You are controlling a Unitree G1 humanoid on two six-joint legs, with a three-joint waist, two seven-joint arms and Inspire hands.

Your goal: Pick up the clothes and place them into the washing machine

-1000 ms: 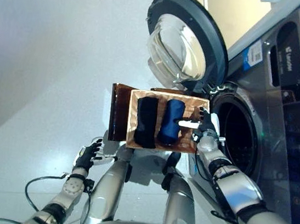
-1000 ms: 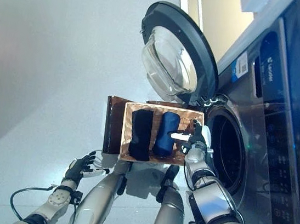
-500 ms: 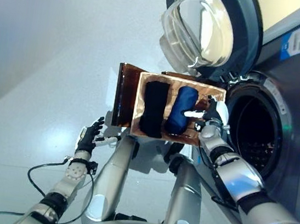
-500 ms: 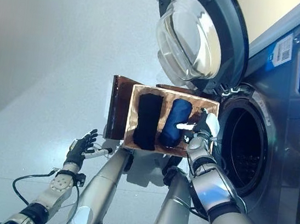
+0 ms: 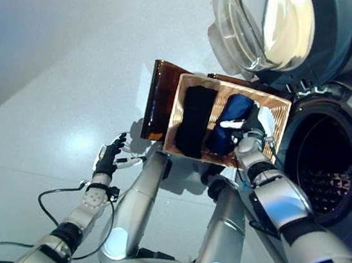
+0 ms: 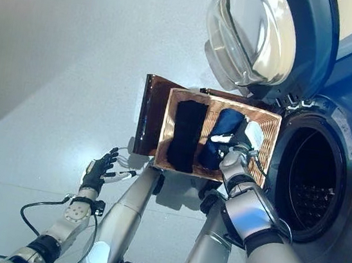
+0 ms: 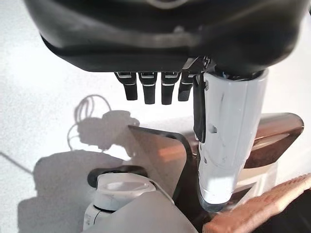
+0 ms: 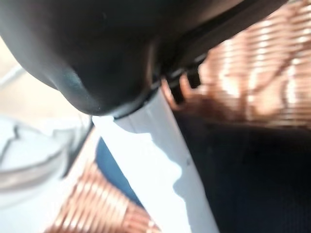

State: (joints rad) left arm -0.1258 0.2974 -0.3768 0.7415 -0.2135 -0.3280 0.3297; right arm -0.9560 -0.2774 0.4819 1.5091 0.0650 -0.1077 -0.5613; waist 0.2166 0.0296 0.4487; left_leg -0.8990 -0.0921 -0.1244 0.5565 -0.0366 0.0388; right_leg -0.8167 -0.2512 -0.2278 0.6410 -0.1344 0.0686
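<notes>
Two folded garments lie side by side in a woven basket: a black garment on the side away from the machine, a blue garment nearer to it. Basket sits on a brown stand just in front of the washing machine drum opening, with a brown panel standing against its far side. The washer door is swung fully open above the basket; the drum looks dark and, as far as I can see, holds nothing yet.

Step in hand, by my reading: the pick-up of the first piece, the blue one. Nothing has gone into the machine.

Right robot hand is down in the basket at the blue garment's machine-side edge, its white-covered thumb lying across the cloth. The right wrist view shows the thumb over dark fabric and basket weave, with short fingers just visible past it, but I cannot tell whether they have closed on the cloth or merely rest there. So: touching, grip unconfirmed.

Left robot hand hangs low and well apart from the basket, over bare floor, fingers straight and relaxed, holding nothing.

Next move, I judge, calls for a firm close round the blue roll, a lift clear of the basket rim, then a short swing sideways into the drum. The rim could snag a loose fold.
</notes>
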